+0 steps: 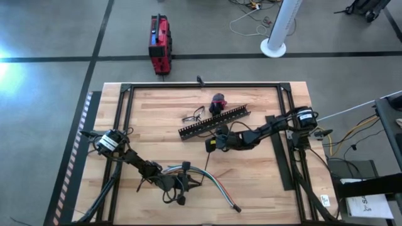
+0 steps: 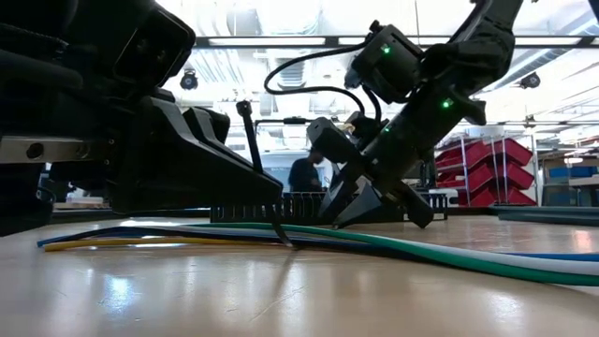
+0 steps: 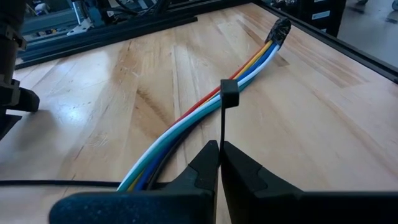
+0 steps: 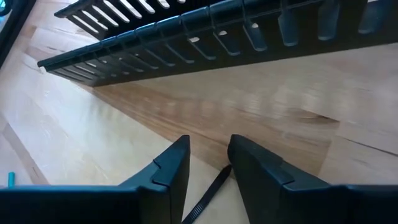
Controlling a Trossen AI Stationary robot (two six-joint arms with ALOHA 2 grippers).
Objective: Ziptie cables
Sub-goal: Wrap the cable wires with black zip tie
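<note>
Left gripper (image 3: 219, 163) is clamped on the thin black ziptie (image 3: 222, 121), passed under the multicoloured cables (image 3: 205, 118); right gripper (image 4: 208, 163) is parted narrowly over its tail.

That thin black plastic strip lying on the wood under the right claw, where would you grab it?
I'd take the ziptie near the end lying between the right gripper fingers, coming down at a slant from above. It lies flat on the table and is very thin, so the open fingers should straddle its narrow width and close across it. The slotted duct stands clear of it.
</note>
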